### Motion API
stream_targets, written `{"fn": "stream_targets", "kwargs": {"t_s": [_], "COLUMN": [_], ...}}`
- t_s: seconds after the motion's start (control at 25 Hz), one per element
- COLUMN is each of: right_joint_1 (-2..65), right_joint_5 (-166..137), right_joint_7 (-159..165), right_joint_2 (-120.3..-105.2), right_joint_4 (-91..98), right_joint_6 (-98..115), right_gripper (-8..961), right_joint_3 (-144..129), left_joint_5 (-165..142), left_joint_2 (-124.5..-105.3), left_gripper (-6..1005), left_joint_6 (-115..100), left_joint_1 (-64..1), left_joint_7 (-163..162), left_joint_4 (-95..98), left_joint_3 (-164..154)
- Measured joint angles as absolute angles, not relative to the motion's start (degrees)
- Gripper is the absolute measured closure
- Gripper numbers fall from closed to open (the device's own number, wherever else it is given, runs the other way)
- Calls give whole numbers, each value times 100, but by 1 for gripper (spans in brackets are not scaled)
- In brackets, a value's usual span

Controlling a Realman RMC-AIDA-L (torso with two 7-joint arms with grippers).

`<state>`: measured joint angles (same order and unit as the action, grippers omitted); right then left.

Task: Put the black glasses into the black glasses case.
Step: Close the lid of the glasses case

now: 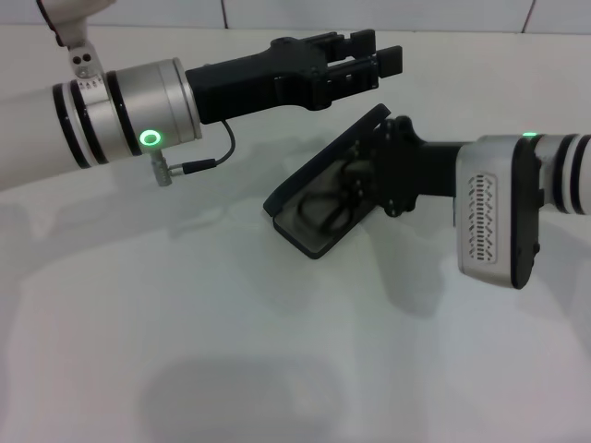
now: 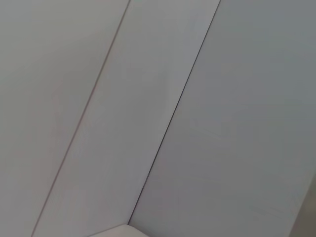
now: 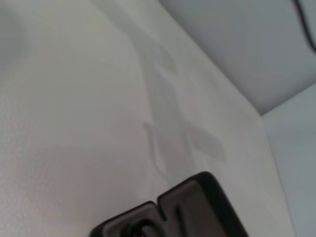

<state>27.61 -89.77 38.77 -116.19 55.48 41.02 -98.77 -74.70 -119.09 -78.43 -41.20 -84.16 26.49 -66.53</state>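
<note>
White table (image 1: 185, 351) beneath tiled wall (image 2: 222, 123); left gripper (image 1: 374, 57) open, right gripper's state unclear.

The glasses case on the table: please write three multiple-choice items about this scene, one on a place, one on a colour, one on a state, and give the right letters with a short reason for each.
1. Where are the black glasses?
A. At the open case, by the right gripper
B. On the table beside the case
C. In the left gripper

2. What colour is the glasses case?
A. White
B. Black
C. Orange

3. How is the lid of the case?
A. Fully shut
B. Taken off and lying apart
C. Raised, with the right gripper over the lower half

Answers:
1 A: the thin frame shows at the lower half of the case, by the right gripper; whether the gripper holds it is unclear.
2 B: both halves look black on the white table.
3 C: the lid stands tilted up, and the right gripper is over the lower half, its state unclear, while the left gripper hangs above, holding nothing.
</note>
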Motion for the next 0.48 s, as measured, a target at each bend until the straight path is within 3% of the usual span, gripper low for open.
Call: {"fn": "stream_targets", "kwargs": {"t_s": [0.28, 0.48], "right_joint_1": [2718, 2297], "right_joint_5": [-9016, -8824], "right_joint_7": [3883, 3886], "right_joint_2": [-11606, -11595], "right_joint_4": [5458, 5946], "right_joint_6": [4075, 4393], "right_gripper": [766, 757], "right_joint_3": [-9966, -9648], "left_joint_5": [-7470, -7470], "left_joint_2": [-11909, -11904], "left_gripper": [440, 440], "left_joint_6": [-7795, -7783], "left_joint_1": [-4079, -4079], "left_joint_7": [-8422, -8419], "left_joint_4": [2640, 2636], "left_joint_3": [-6653, -6653]}}
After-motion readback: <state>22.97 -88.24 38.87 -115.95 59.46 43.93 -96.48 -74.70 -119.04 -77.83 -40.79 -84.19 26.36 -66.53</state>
